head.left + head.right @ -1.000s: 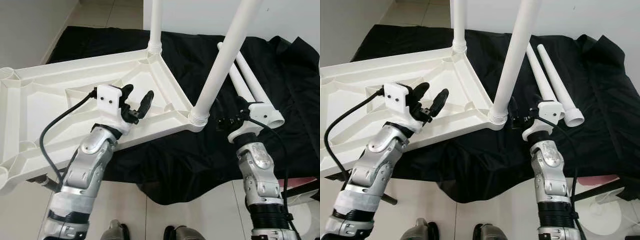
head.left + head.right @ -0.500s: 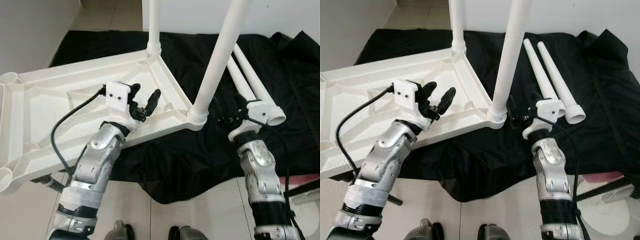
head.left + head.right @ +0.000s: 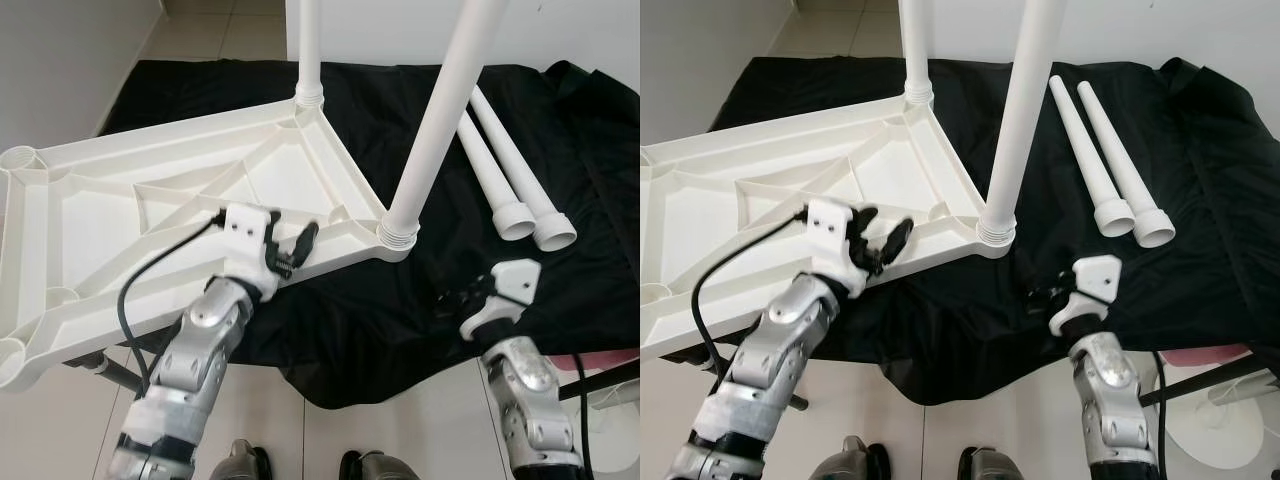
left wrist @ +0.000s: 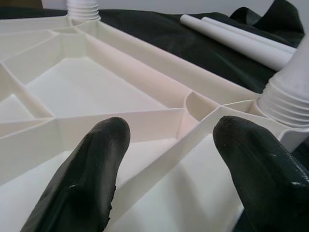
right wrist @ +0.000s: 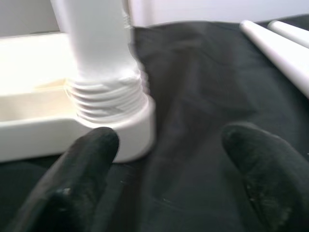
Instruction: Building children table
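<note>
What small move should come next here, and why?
Probably send the right gripper, open and empty over the black cloth, toward the tabletop's near right corner to take hold there. The upturned tabletop has two legs fitted and empty corner sockets.

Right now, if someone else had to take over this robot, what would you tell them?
Left gripper: open, empty, over the near edge of the upside-down tabletop.
Right gripper: open, empty, above the black cloth, near the corner leg.
Done: two legs stand in the tabletop's corner sockets, that one and the far leg.
Left: two loose legs lie on the cloth; the tabletop's left sockets are empty.
</note>
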